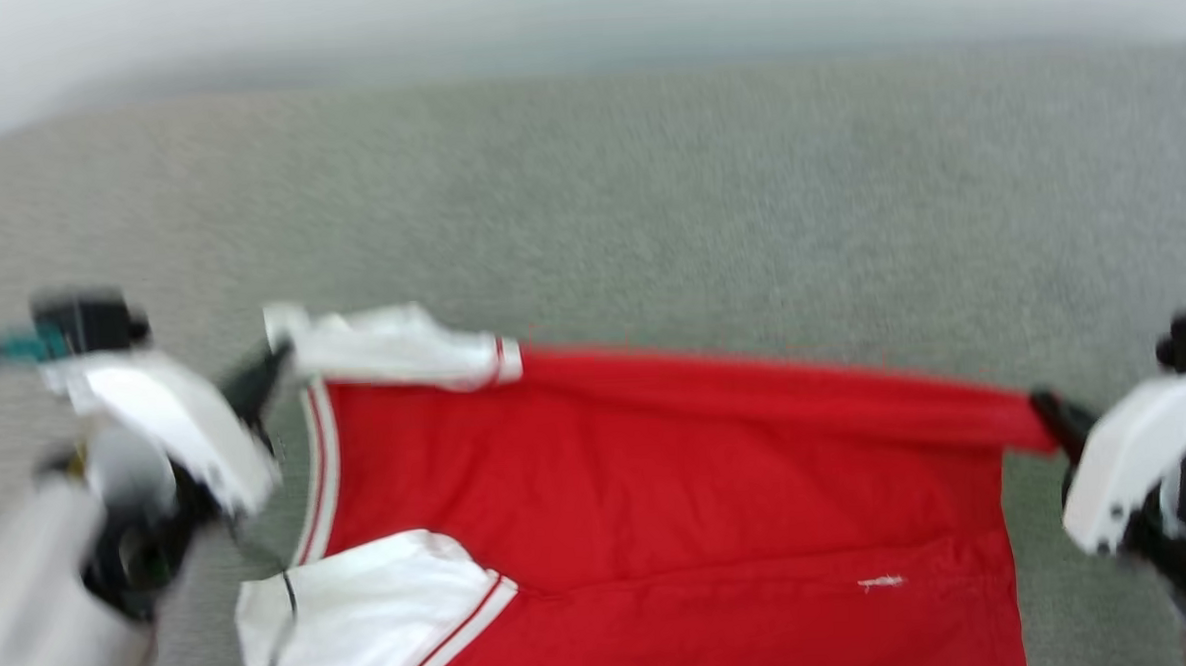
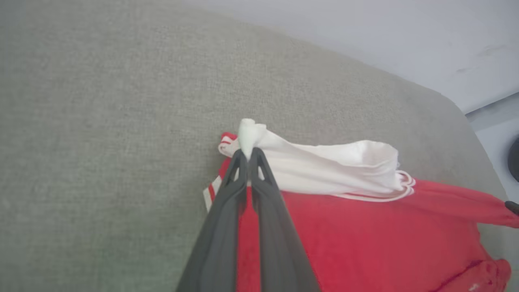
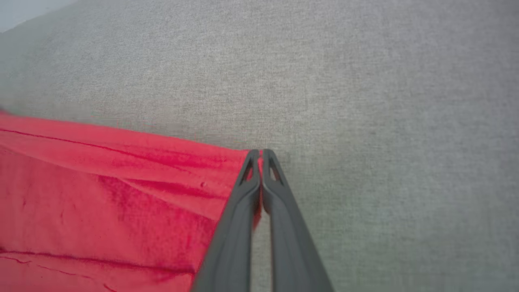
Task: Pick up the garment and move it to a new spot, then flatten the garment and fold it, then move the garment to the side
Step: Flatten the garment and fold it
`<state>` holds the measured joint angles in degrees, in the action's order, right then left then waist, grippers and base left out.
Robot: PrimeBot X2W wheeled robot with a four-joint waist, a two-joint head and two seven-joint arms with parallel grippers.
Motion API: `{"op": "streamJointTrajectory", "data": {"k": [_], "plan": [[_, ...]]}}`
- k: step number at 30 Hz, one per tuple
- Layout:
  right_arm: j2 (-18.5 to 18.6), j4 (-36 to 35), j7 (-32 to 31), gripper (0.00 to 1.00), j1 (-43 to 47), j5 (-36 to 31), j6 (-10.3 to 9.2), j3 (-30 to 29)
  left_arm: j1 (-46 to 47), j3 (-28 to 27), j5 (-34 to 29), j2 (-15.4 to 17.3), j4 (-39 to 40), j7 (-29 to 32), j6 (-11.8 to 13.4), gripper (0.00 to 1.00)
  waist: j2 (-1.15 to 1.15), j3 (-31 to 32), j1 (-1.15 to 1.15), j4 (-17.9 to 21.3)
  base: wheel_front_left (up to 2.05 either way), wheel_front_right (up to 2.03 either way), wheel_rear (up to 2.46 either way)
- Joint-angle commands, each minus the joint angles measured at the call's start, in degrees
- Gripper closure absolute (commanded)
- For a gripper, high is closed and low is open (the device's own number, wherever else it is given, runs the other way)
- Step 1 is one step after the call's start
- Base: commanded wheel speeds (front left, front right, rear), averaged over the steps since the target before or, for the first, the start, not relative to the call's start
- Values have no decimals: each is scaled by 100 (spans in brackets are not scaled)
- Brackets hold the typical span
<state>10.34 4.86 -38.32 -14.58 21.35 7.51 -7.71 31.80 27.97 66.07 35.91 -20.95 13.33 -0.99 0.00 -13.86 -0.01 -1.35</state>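
The garment [image 1: 660, 490], red with white sleeves and striped trim, is stretched sideways over the grey-green cloth surface [image 1: 647, 200]. My left gripper [image 1: 272, 365] is shut on its far white sleeve end, which bunches above the fingertips in the left wrist view, where the gripper [image 2: 247, 152] and sleeve [image 2: 324, 170] are sharp. My right gripper [image 1: 1041, 400] is shut on the far red hem corner; the right wrist view has the gripper [image 3: 260, 153] pinching the red cloth [image 3: 121, 194]. A second white sleeve [image 1: 365, 613] lies at the near left. No lettering faces up.
The cloth surface runs wide beyond the garment toward a pale wall [image 1: 579, 13]. In the left wrist view the surface's edge [image 2: 458, 109] drops to a pale floor with a dark round object [image 2: 514, 158] at the right border.
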Motion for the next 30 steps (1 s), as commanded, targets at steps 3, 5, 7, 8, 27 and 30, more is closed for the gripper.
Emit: {"op": "streamJointTrajectory", "data": {"k": [3,5,7,8,27,30], "plan": [[-129,94,51,100,528,137,-4,-209,-826,-35,204,-23,183,-158,179,100,0,496,1,-309,0,0,0],[-172,140,117,100,758,194,-4,-300,-1269,-32,312,-63,258,-230,275,100,0,578,1,-367,0,0,0],[-234,207,189,100,974,262,-4,-379,-1645,3,401,-109,298,-268,341,100,0,636,1,-410,0,0,0],[-250,254,205,100,1062,274,-4,-409,-1790,12,433,-128,318,-300,373,100,0,651,1,-425,0,0,0],[-142,359,876,0,1856,422,-4,48,-2243,215,108,-640,-65,-1203,228,0,0,1084,1,-354,0,0,0],[7,11,844,0,1968,428,-4,64,-2185,201,-109,-645,25,-1516,259,0,0,1253,1,-314,0,0,0]]}}
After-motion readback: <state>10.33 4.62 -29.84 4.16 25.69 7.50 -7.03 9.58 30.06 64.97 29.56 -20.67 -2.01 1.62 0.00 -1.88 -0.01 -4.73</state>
